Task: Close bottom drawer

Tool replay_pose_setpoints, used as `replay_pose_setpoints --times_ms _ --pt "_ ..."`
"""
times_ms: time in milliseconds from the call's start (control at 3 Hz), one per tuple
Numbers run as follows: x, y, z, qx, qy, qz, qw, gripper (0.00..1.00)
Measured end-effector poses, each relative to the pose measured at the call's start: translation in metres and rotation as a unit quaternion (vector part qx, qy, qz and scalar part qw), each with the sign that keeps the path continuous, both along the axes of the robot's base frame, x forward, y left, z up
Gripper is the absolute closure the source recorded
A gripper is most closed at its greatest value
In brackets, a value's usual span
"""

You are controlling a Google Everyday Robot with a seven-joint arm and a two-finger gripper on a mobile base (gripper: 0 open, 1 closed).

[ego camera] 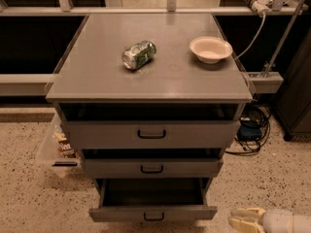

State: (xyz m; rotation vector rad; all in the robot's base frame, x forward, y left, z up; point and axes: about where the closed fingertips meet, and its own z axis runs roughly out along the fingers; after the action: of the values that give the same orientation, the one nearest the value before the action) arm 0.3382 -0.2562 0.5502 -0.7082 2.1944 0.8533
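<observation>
Bottom drawer [121, 213] pulled open, grey, black handle [154, 216], hand [234, 220] near its right

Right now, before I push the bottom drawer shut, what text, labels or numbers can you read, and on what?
No text is legible anywhere.
Can: green-and-white print, too blurred to read.
Snack packets, lower left: print too blurred to read.
Bottom drawer: no label visible.
Bowl: no markings visible.
Gripper, low right of the bottom drawer: no markings visible.

Gripper [244, 219] low, bottom right of view, pointing left.
</observation>
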Motion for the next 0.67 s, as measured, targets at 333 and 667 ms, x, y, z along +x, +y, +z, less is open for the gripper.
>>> replay_pose_setpoints --times_ms 333,667 --pt "0.001 0.001 -0.001 0.003 0.001 0.001 1.0000 0.88" --pt "0.027 -0.001 -0.023 0.011 -0.003 -0.011 0.9999 1.00"
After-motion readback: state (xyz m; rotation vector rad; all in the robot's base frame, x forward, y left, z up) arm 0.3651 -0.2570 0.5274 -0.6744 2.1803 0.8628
